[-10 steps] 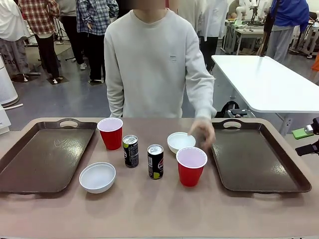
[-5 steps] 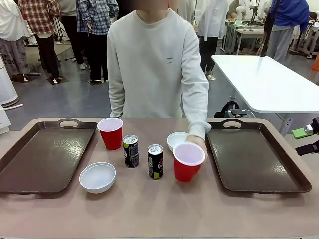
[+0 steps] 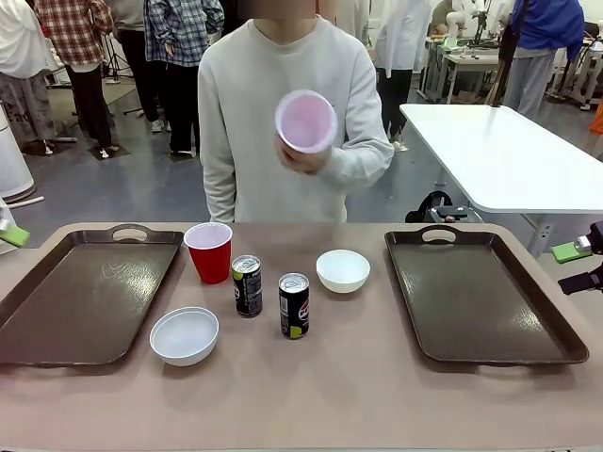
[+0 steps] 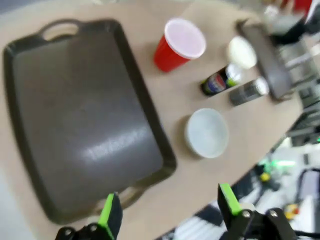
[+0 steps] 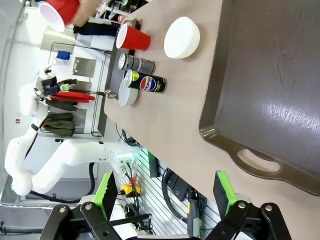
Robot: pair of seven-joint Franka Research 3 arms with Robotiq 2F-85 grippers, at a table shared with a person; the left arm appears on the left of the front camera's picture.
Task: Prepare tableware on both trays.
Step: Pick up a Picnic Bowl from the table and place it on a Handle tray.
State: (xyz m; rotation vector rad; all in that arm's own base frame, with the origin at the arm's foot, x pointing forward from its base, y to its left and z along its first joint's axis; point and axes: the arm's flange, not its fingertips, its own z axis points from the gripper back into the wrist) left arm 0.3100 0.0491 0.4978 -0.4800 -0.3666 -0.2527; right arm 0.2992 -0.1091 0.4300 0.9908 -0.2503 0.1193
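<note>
Cups are split: one red cup (image 3: 306, 122) is off the table (image 3: 358, 395), tipped w/ its white inside toward the front cam, held at chest height in the person's hand (image 3: 303, 155). Second red cup (image 3: 209, 251) stands upright on the tabletop just beside the far R corner of the L tray (image 3: 85, 297). Btwn L tray and R tray (image 3: 480, 297), all on bare tabletop: two black cans, L can (image 3: 247, 285) and R can (image 3: 294, 305), upright, near each other, not touching; near bowl (image 3: 185, 335) in front of the second cup; far bowl (image 3: 343, 270) closer to the R tray. L gripper (image 4: 168, 207): fingers spread wide, nothing btwn them, above the L tray's handle end. R gripper (image 5: 165, 189): fingers likewise spread, nothing gripped, off to the right of the R tray.
</note>
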